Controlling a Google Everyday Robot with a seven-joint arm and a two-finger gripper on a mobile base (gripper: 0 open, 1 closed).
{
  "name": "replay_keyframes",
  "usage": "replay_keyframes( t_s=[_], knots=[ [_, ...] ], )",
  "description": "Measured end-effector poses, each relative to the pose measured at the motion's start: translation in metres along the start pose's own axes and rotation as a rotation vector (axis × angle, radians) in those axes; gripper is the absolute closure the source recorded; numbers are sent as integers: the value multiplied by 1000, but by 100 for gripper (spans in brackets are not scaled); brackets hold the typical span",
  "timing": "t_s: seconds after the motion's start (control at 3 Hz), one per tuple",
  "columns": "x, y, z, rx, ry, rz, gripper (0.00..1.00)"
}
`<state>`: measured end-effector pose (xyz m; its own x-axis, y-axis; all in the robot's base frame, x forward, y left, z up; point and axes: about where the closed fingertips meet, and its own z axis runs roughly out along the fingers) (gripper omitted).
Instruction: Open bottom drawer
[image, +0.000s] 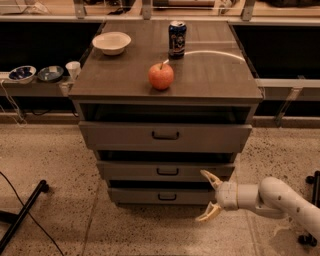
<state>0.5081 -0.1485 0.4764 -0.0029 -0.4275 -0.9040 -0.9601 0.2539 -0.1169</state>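
The bottom drawer is the lowest of three grey-brown drawer fronts in the cabinet, with a small dark bar handle at its middle. It stands slightly out from the cabinet, as do the two above. My gripper reaches in from the right on a white arm. Its two pale fingers are spread open, one tip up by the middle drawer's lower right edge, the other down by the floor. It is level with the bottom drawer's right end, right of the handle, and holds nothing.
On the cabinet top stand a red apple, a blue can and a white bowl. A side shelf at left holds bowls and a cup. A black stand leg lies on the floor at left.
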Motion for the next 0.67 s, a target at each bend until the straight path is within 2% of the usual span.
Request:
replay_keyframes(
  t_s=[0.33, 0.67],
  knots=[
    [1, 8, 1, -70, -7, -4, 0],
    [76, -3, 25, -97, 250, -91, 0]
  ],
)
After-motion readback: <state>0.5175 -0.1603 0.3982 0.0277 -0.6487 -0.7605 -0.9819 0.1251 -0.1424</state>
